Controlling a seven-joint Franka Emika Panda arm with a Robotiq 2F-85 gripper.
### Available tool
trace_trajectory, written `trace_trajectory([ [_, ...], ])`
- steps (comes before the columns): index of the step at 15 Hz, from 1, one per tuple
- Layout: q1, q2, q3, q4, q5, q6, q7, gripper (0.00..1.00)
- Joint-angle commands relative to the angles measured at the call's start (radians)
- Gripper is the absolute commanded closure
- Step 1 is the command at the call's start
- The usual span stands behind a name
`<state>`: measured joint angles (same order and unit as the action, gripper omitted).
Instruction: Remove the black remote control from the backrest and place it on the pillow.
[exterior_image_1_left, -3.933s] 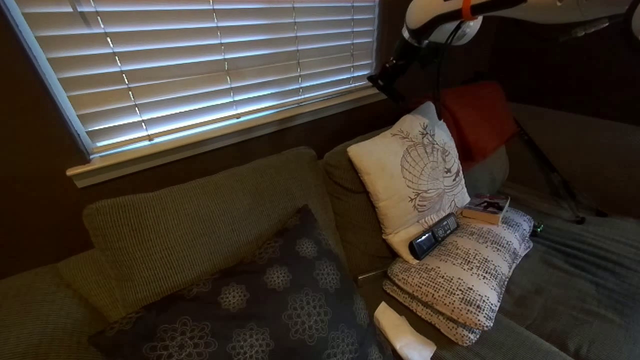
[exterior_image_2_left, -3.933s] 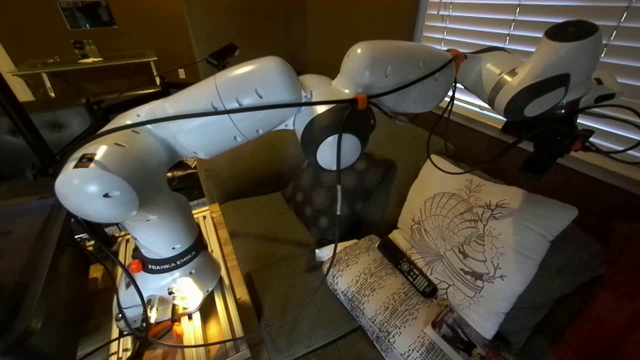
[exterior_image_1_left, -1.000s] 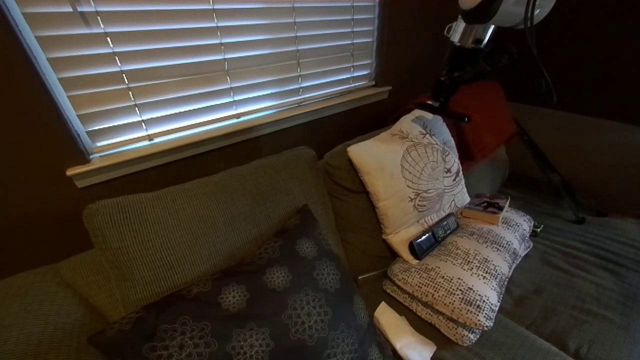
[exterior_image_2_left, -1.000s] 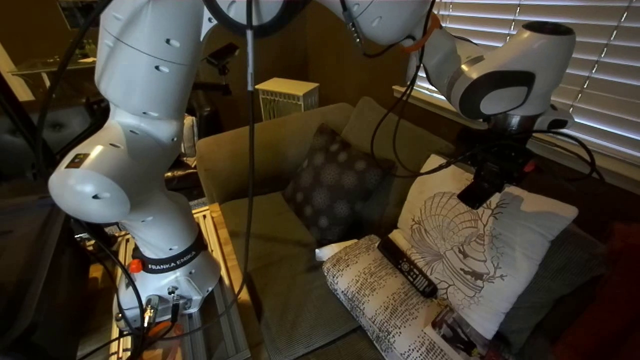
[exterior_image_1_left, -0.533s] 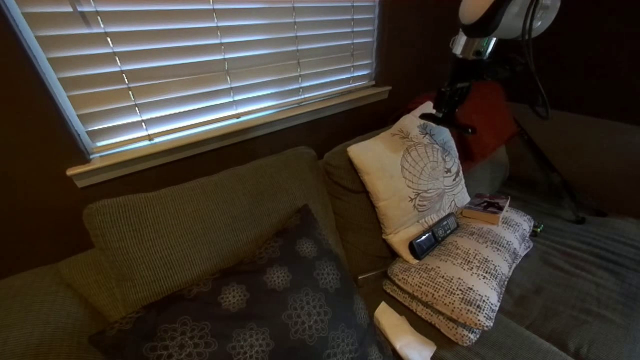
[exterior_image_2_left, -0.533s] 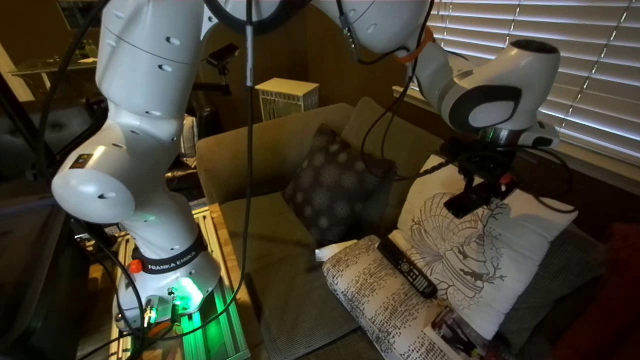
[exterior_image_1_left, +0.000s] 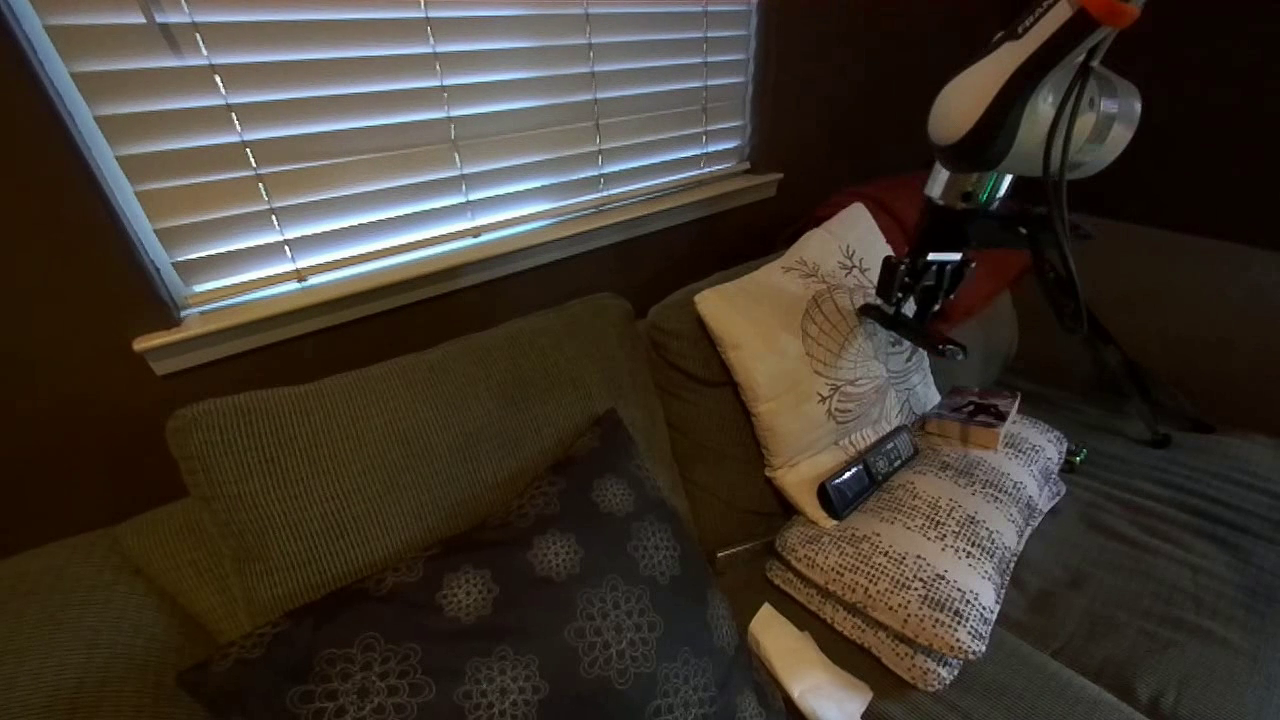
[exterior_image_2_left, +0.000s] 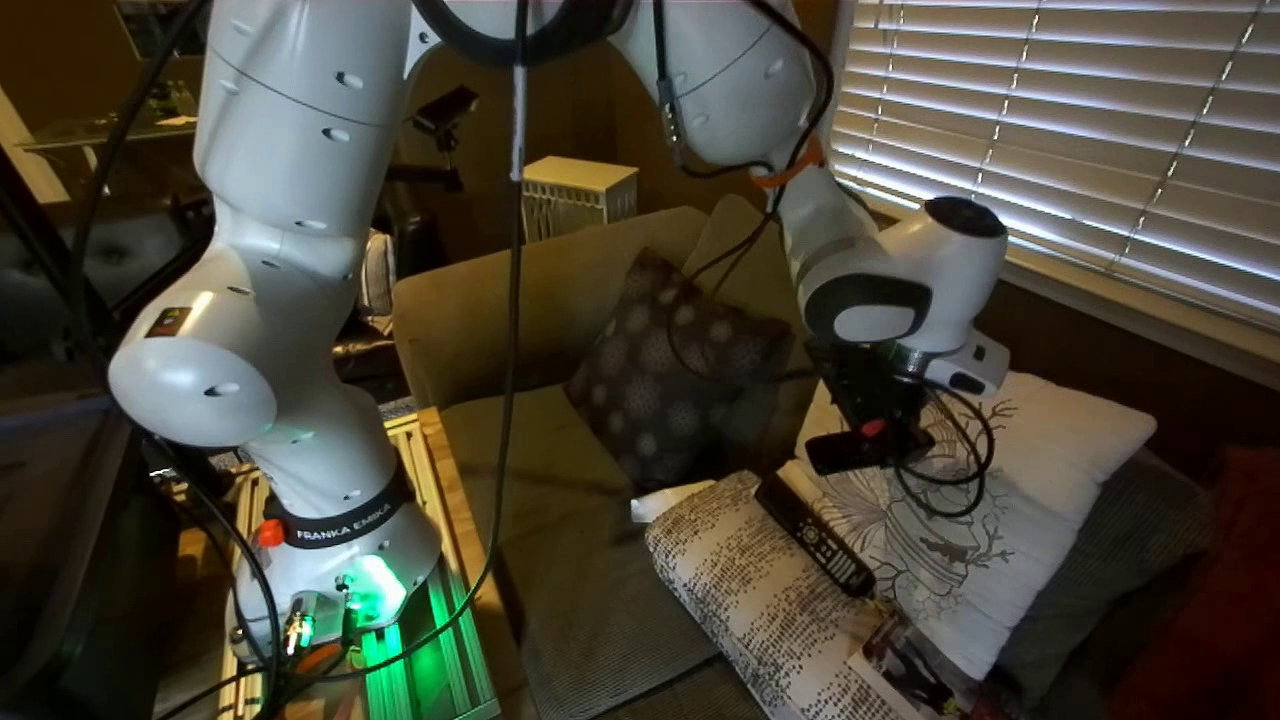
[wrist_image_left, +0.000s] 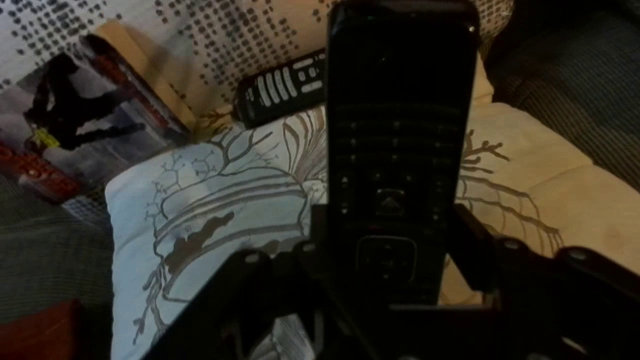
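Observation:
My gripper is shut on the black remote control, with a finger on each side of it in the wrist view. In an exterior view, the gripper holds the remote above the low cushion and in front of the upright shell-print pillow. The olive-brown backrest stands behind the cushions. A low, pale speckled pillow lies stacked on the seat, also in an exterior view. No plain beige-tan ribbed pillow shows clearly, so I cannot tell whether the speckled one is the pillow.
A longer dark remote with pale buttons lies on the speckled pillow against the shell-print one. A book lies beside it. A dark flowered cushion and a white cloth are on the sofa. Cables hang from the arm.
The gripper has moved down, away from the window and the top of the backrest, to in front of the shell-print pillow, carrying the black remote. The cushions, book and longer remote have not moved.

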<state>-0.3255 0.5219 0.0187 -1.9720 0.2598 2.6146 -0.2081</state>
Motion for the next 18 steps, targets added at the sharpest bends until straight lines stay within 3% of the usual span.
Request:
trace_trajectory([
  [1,-0.014,-0.033,0.011,-0.091,0.104,0.072,0.044,0.66],
  [10,-0.016,0.002,0.003,-0.15,0.19,0.093,0.136,0.66],
  [18,0.006,0.112,-0.011,-0.098,0.273,0.177,0.329,0.66],
])
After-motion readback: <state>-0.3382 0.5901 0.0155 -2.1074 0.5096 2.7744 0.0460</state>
